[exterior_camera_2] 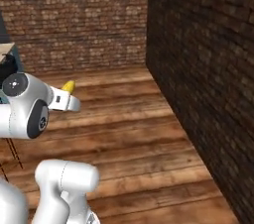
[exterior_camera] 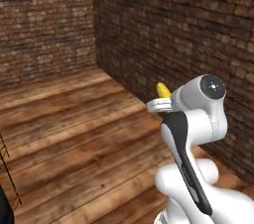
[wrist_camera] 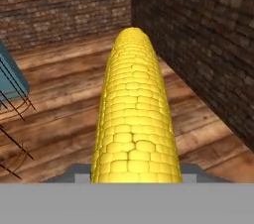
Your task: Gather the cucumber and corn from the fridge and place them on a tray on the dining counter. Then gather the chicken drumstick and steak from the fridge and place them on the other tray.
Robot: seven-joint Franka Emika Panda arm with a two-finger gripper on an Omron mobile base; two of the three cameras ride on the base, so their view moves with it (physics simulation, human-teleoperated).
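Observation:
The corn (wrist_camera: 134,109) is a bright yellow cob that runs straight away from the hand camera. My gripper (wrist_camera: 134,172) is shut on its near end. From the base cameras its yellow tip (exterior_camera: 162,90) pokes out past the white hand, well above the wooden floor, and the same tip (exterior_camera_2: 68,86) shows from the other side. A corner of the dining counter (exterior_camera_2: 7,49), beige on a teal base (wrist_camera: 11,77), sits at the left. The cucumber, fridge, trays, chicken drumstick and steak are out of view.
Dark brick walls (exterior_camera: 173,29) meet in a corner ahead, and one wall (exterior_camera_2: 208,79) runs close along the right. Wooden plank floor (exterior_camera: 74,134) lies open in front. Thin black stool legs (wrist_camera: 15,104) stand at the left by the counter.

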